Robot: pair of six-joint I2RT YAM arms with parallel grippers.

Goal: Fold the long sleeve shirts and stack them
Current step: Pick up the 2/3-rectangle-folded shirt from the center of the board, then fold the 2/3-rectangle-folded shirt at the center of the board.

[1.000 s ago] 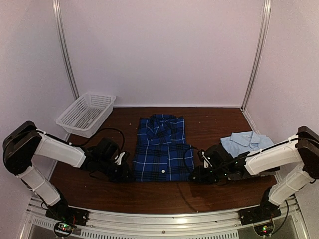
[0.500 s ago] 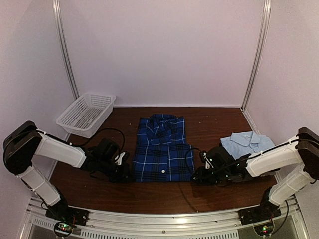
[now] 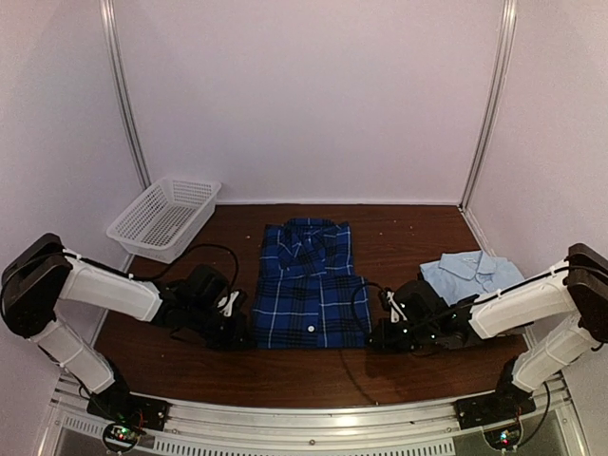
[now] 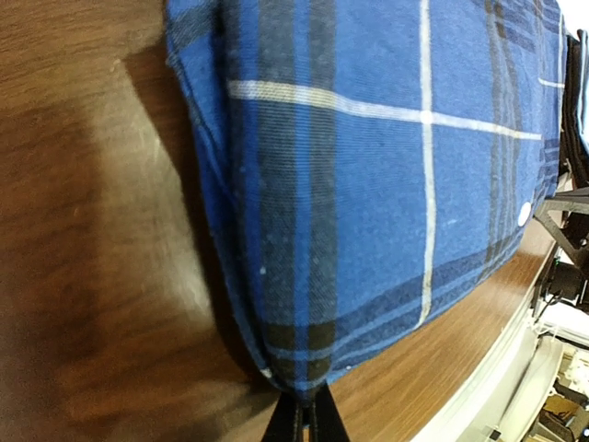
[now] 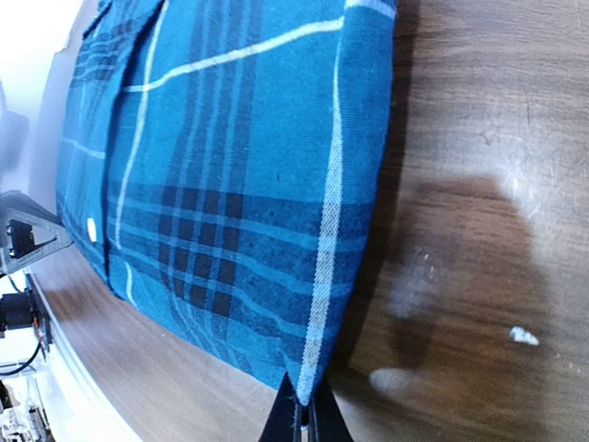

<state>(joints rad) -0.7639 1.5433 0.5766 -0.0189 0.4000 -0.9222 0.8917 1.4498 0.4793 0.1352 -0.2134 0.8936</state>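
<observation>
L fingers (image 4: 288,429) & R fingers (image 5: 322,429) clamp plaid shirt (image 3: 309,285) by hem corners at 7 & 5 o'clock, prob. to fold hem toward 12.

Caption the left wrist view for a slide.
Left claw shut on a corner of the blue plaid shirt lying on the brown table.

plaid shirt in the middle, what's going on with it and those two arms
Both arms are working on the blue plaid shirt, which lies flat on the table. The left gripper is pinched shut on its near left corner and the right gripper on its near right corner. A folded light blue shirt sits to the right, and a white basket at the back left.
</observation>
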